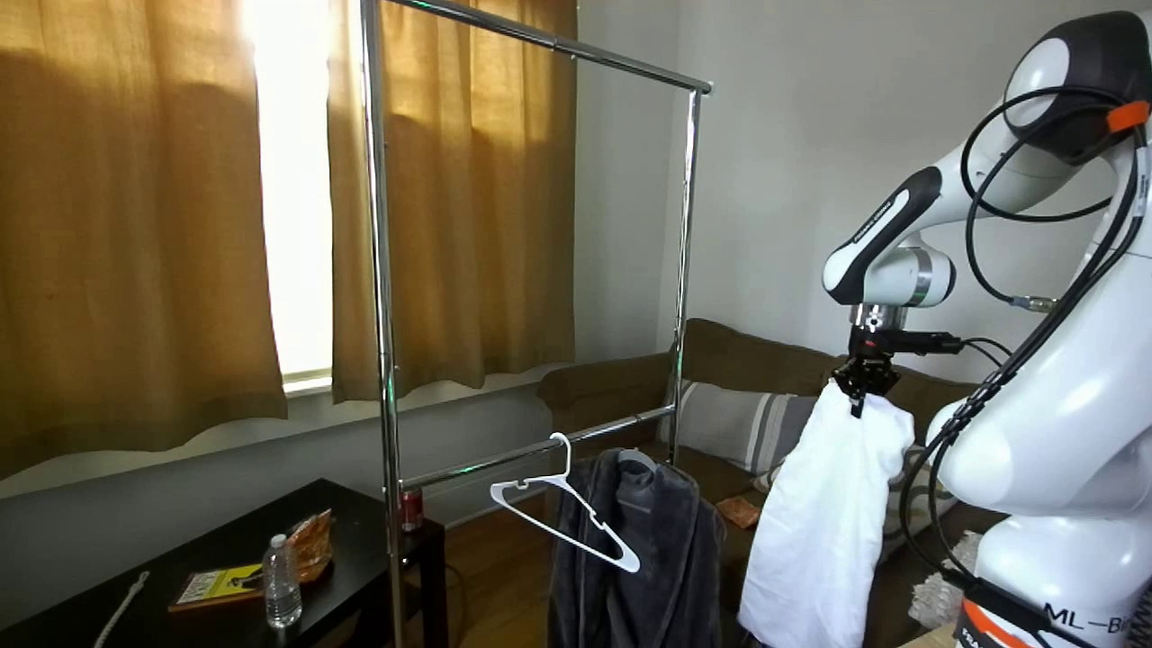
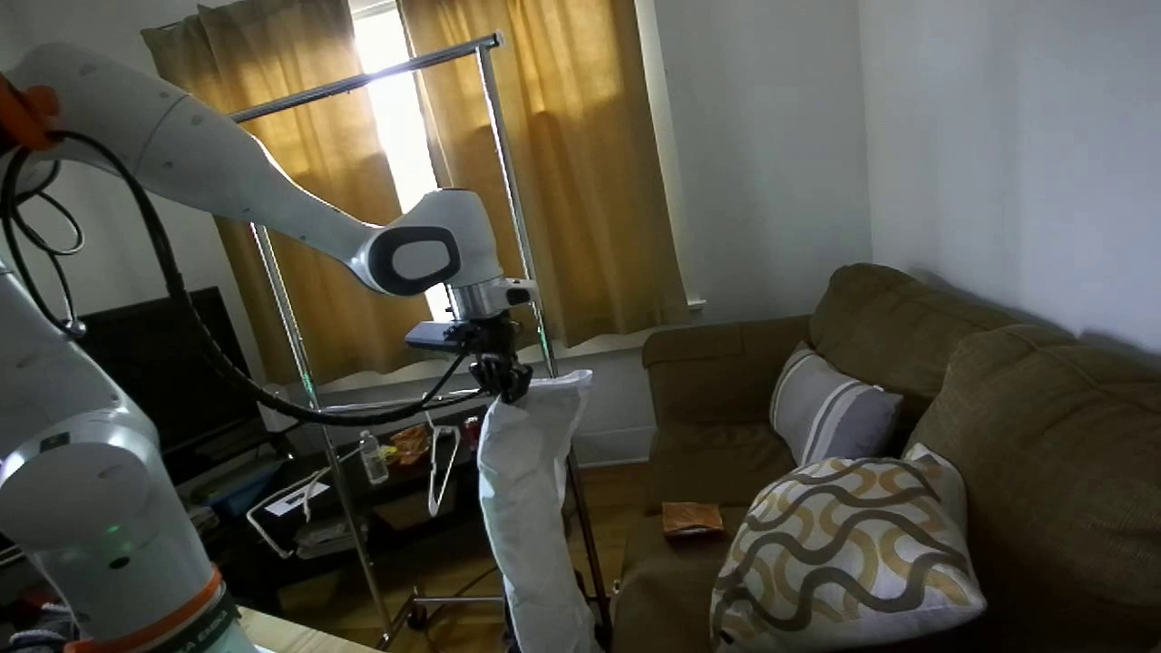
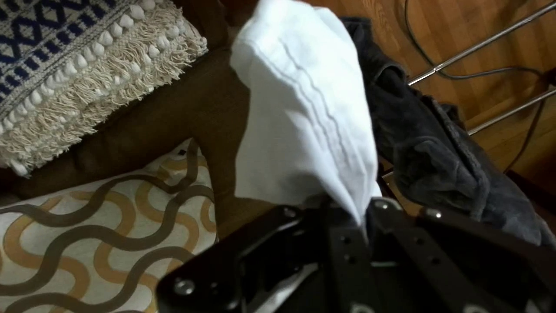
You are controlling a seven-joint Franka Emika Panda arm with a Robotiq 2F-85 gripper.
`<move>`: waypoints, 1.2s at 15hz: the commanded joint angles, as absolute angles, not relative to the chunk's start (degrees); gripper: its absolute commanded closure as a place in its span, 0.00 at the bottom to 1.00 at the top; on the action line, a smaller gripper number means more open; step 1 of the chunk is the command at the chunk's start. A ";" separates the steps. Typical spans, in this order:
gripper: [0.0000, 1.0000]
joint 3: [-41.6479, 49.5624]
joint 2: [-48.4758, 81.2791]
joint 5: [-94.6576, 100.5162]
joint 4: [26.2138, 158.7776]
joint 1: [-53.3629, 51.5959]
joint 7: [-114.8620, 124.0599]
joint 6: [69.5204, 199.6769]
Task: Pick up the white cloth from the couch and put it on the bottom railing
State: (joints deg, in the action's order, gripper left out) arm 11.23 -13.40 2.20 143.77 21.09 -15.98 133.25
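The white cloth (image 1: pixel 814 531) hangs limp from my gripper (image 1: pixel 858 400) in front of the couch (image 1: pixel 598 391). In an exterior view the cloth (image 2: pixel 535 508) hangs long below the gripper (image 2: pixel 513 385), beside a rack upright. In the wrist view the jaws (image 3: pixel 364 213) are shut on a pinched fold of the cloth (image 3: pixel 304 104). The bottom railing (image 1: pixel 486 463) crosses the chrome rack lower than the gripper and to its left in that view. The couch (image 2: pixel 1052 444) also shows at the right in an exterior view. The cloth's lower end is cut off in both exterior views.
A dark grey garment (image 1: pixel 630 558) and a white hanger (image 1: pixel 567 531) hang on the railing. Couch cushions are grey-striped (image 2: pixel 830 408) and wavy-patterned (image 2: pixel 843 553); an orange packet (image 2: pixel 692 520) lies near them. A black table (image 1: pixel 360 513) holds a bottle (image 1: pixel 281 585) and a can.
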 commanded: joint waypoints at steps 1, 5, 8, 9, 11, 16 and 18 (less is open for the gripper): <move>0.94 13.75 -13.19 2.91 143.62 18.94 -15.44 133.06; 0.99 14.09 -16.07 2.72 146.21 16.71 -22.10 132.37; 0.99 11.74 -20.27 7.92 148.18 14.27 -23.57 130.01; 0.99 10.99 -21.80 9.51 148.66 13.43 -23.93 128.76; 0.99 9.34 -24.85 12.66 149.43 11.62 -24.45 125.89; 0.99 5.50 -30.26 16.24 148.69 5.30 -28.38 118.63; 0.99 4.28 -30.59 16.74 147.55 2.27 -30.19 118.61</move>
State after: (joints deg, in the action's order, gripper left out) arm 5.37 -27.90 14.65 147.41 6.04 -27.71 119.96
